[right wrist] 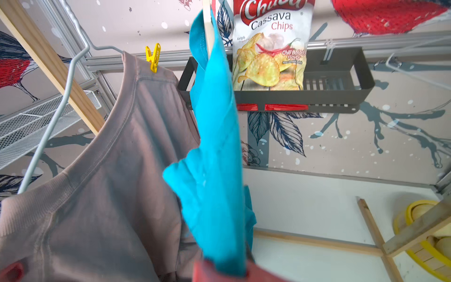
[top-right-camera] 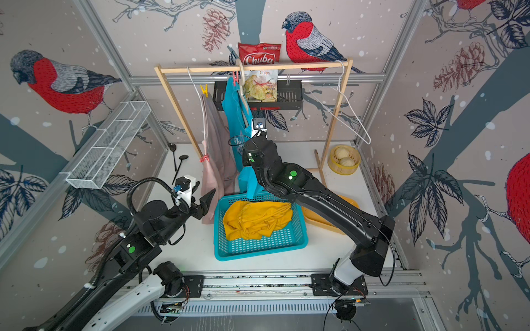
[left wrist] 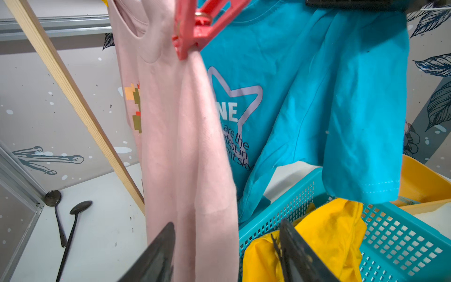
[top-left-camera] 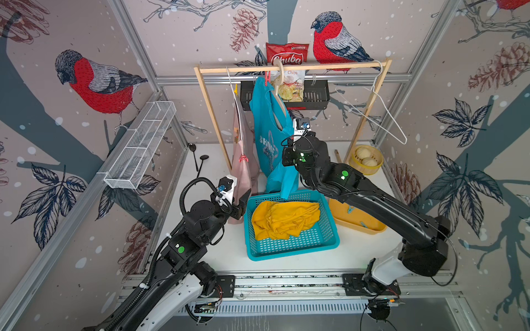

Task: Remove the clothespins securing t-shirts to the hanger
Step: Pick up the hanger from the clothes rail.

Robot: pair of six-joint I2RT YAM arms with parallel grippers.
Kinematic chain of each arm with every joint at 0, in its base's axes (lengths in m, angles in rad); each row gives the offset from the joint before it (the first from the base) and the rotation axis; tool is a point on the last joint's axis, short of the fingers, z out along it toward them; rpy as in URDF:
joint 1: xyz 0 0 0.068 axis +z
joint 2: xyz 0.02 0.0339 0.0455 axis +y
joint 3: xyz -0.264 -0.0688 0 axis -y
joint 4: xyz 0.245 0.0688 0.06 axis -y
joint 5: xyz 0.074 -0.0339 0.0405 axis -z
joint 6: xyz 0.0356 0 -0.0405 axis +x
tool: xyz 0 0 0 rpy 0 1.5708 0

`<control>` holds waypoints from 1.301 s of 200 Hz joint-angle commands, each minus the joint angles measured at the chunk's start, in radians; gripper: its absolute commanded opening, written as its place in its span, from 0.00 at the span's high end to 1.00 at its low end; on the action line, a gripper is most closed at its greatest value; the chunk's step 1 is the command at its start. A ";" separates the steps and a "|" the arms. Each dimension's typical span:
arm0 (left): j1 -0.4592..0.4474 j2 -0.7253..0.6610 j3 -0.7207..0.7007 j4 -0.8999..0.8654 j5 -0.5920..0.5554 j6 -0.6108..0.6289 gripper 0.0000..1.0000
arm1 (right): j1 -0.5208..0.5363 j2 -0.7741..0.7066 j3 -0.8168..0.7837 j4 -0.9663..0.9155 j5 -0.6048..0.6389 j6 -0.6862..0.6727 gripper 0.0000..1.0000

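Bird-and-pinecone wallpaper on aluminium framing closes three sides of a white counter (top-left-camera: 218, 252). Bare counter lies in front of the basket and at the left, by two dark spoons (top-left-camera: 198, 160). A light wooden rack (top-left-camera: 292, 68) stands at the back. Its bar is free between the shirts and a tilted white wire hanger (top-left-camera: 384, 114) at the right end.

Pale pink t-shirt (top-left-camera: 242, 137): soft knit on a thin wire hanger (right wrist: 56, 97), pinned by a yellow clothespin (right wrist: 153, 57) at the upper shoulder and a red clothespin (left wrist: 200, 26) at the lower one.

Teal t-shirt (top-left-camera: 269, 134): white star print, on a flat wooden hanger (top-left-camera: 279, 86), with a second red clothespin (top-left-camera: 267, 78) at its top near the bar. Its lower edge hangs down to the rim of a teal plastic mesh basket (top-left-camera: 286, 252), which holds the crumpled yellow t-shirt (top-left-camera: 284, 219). Beside the basket, a shallow yellow tray (top-left-camera: 370, 227) carries two light blue pieces, too small to identify.

Left gripper (left wrist: 227, 258): black tapered fingers moderately apart, with the pink shirt's hem hanging between them, unclamped.

Right gripper (top-left-camera: 296, 123): up at the teal shirt's lower shoulder, closed. In the right wrist view a blurred red-pink shape meets the teal cloth there; whether it is gripped cannot be told.
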 commanded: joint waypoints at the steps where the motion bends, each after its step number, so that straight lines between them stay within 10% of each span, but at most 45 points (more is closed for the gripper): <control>1: 0.002 0.006 0.012 0.046 -0.001 -0.018 0.35 | -0.008 -0.017 -0.001 0.159 -0.037 -0.144 1.00; 170: 0.002 0.094 0.132 0.083 -0.012 -0.014 0.35 | -0.049 -0.268 -0.007 -0.051 -0.147 -0.313 1.00; 260: 0.002 0.151 0.176 0.099 -0.003 -0.054 0.35 | -0.149 -0.146 0.010 -0.095 -0.294 -0.354 1.00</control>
